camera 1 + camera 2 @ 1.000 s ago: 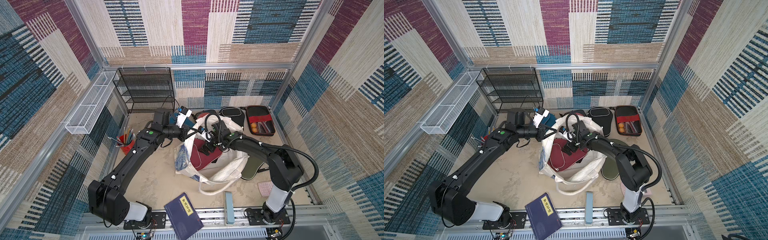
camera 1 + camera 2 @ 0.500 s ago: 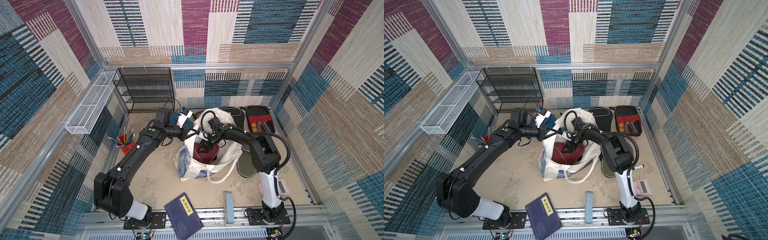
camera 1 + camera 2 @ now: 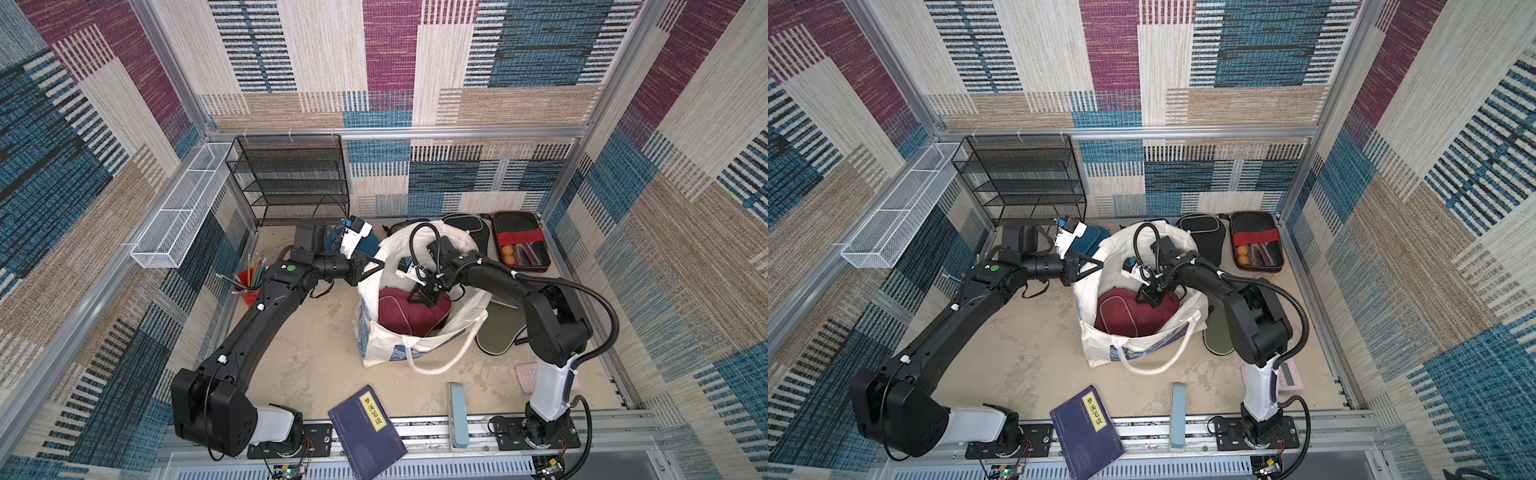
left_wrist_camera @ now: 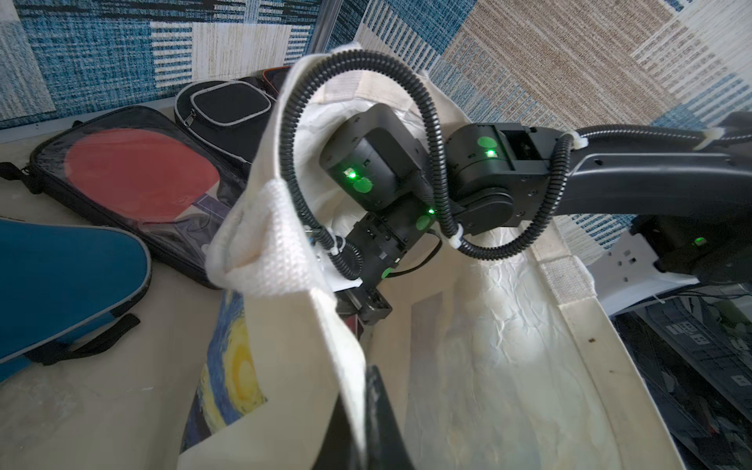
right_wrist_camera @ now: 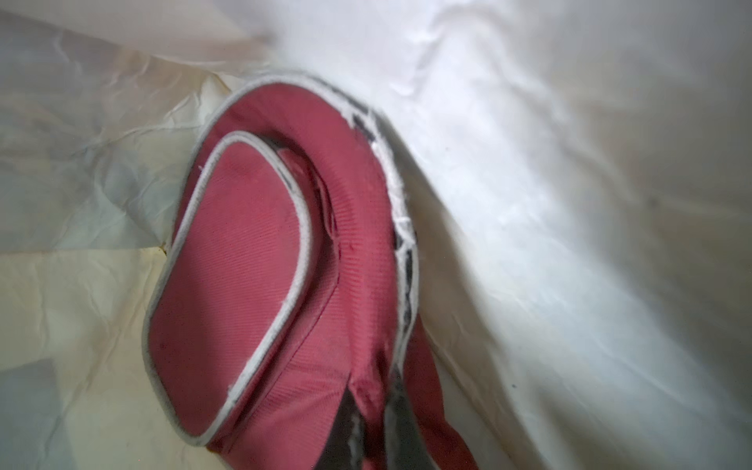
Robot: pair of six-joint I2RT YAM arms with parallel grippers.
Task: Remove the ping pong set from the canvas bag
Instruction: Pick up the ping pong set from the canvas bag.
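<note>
The cream canvas bag (image 3: 374, 345) (image 3: 1096, 353) stands open mid-table, its blue print facing forward. My left gripper (image 3: 380, 264) (image 3: 1100, 264) (image 4: 366, 407) is shut on the bag's rim and holds it up. Inside the bag lies a maroon paddle cover (image 3: 409, 309) (image 3: 1129, 309) (image 5: 264, 264). My right gripper (image 3: 426, 297) (image 3: 1152, 297) (image 5: 372, 411) reaches into the bag, shut on a fold of that cover. Outside the bag lie a blue cover (image 3: 365, 245) (image 4: 61, 285), a black cover (image 3: 467, 226), a black case with a red band (image 3: 521, 245) and an olive cover (image 3: 498, 332).
A black wire rack (image 3: 291, 178) stands at the back left, with a white wire basket (image 3: 178, 208) on the left wall. A red pencil cup (image 3: 247, 286) is by the left arm. A navy book (image 3: 368, 428), a pale blue box (image 3: 457, 415) and a pink calculator (image 3: 525, 374) lie near the front.
My right gripper has closed from wide open onto the maroon cover inside the bag. The bag has gone from slumped to upright, with my left gripper still on its rim.
</note>
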